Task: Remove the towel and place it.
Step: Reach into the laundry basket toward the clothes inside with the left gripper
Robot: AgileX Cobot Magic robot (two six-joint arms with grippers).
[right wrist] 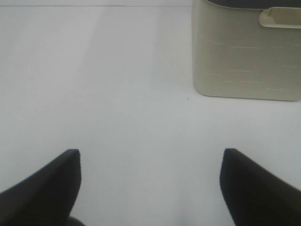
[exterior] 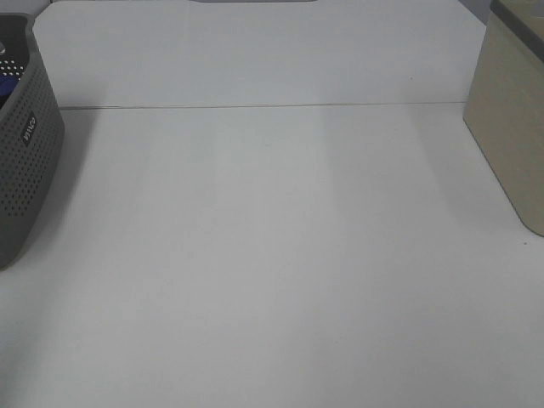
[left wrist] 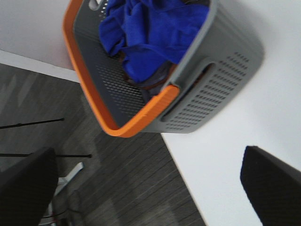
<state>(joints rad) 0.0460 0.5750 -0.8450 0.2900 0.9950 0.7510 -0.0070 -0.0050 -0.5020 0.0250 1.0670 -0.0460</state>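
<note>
**Deep in the basket (left wrist: 225, 80), the towel (left wrist: 155, 33) lies untouched**

Crumpled inside that grey perforated tub with its orange rim, at the left edge of the white table (exterior: 272, 255), sits the plush royal-blue cloth. Nothing is grasped. The left gripper (left wrist: 150, 188) hangs short of it, fingers spread wide. The right gripper (right wrist: 150, 183), open less wide, faces a smooth cream bin (right wrist: 244, 61). I'd judge the reach is barely begun; next the left arm must dip in and pinch a fold.

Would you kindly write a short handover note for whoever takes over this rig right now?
Left tool: open, empty, short of the grey basket.
Right tool: open, empty, over the white table, facing the beige bin.
Blue towel: crumpled inside the basket.
Done: nothing visible yet.
To do: grasp towel, lift it out, place it.
</note>
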